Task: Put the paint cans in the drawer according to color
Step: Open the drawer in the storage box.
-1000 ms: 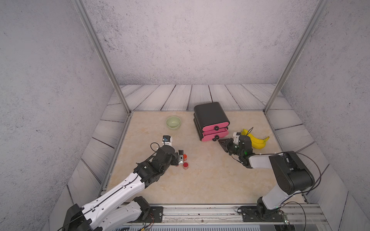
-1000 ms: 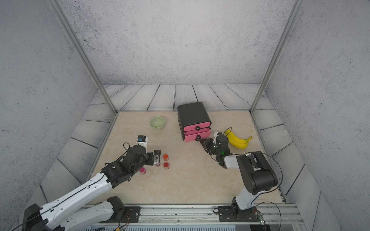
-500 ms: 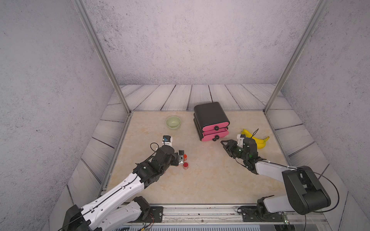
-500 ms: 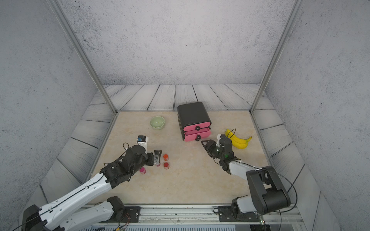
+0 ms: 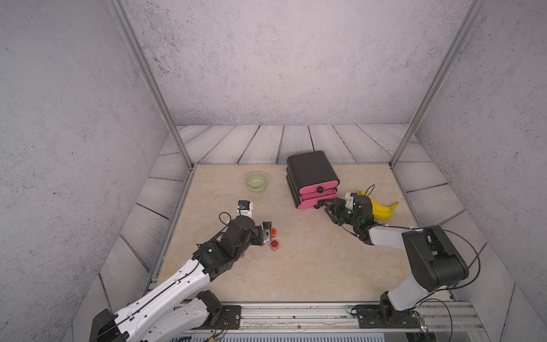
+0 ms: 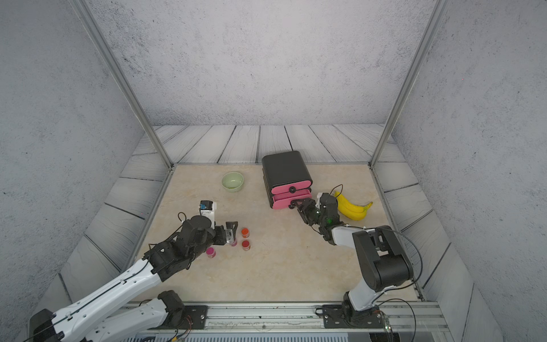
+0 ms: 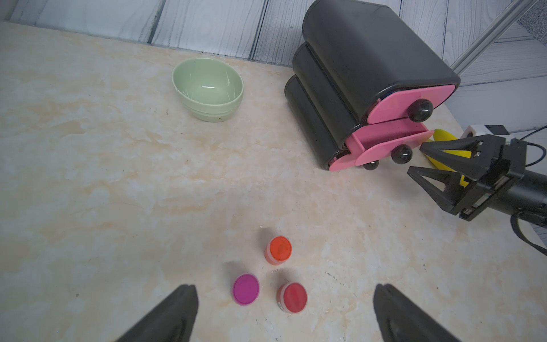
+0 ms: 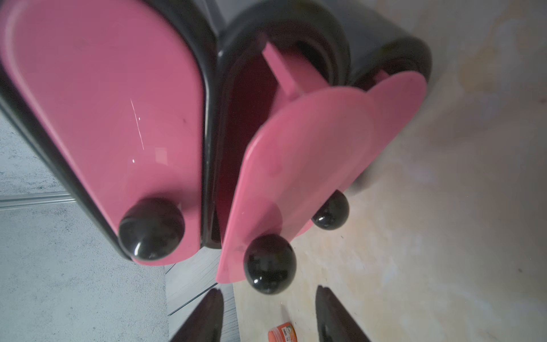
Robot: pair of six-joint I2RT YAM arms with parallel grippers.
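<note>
- Top views: the drawer chest [image 5: 310,173] stands at the back of the table [image 5: 310,272], a black shell with three pink fronts. The middle drawer [image 5: 313,197] stands part-way out. Its contents cannot be told from here.
- Top views: the pale green bowl [image 5: 256,181] sits left of the chest, apart from it, and its inside shows only bare glaze. The bananas [image 5: 381,208] lie right of the chest.
- Top view: the right gripper [image 6: 298,204] is low at the chest front with its jaws parted.
- Top view: the left gripper [image 6: 231,234] has its jaws spread wide and holds nothing. The orange-red can [image 6: 245,232] and red can [image 6: 246,244] stand just beside it. The magenta can [image 6: 233,243] is partly under its fingers. The second magenta can [image 6: 211,252] is beside the arm. All four stand on the table.
- Left wrist: the bowl [image 7: 208,88] is bare inside. The middle drawer [image 7: 390,139] shows only bare pink in the part of its inside that can be seen. The left gripper [image 7: 284,308] is released, and the magenta can [image 7: 245,288] and red can [image 7: 293,296] show between its fingers, untouched. The orange-red can [image 7: 279,248] stands beyond them.
- Left wrist: the right gripper [image 7: 416,159] has its tips just beside the middle knob [image 7: 401,154].
- Right wrist: the right gripper [image 8: 270,299] is released. The middle knob [image 8: 269,263] sits just ahead of its parted fingers, ungrasped. The drawer gap is dark, so its contents cannot be told.
</note>
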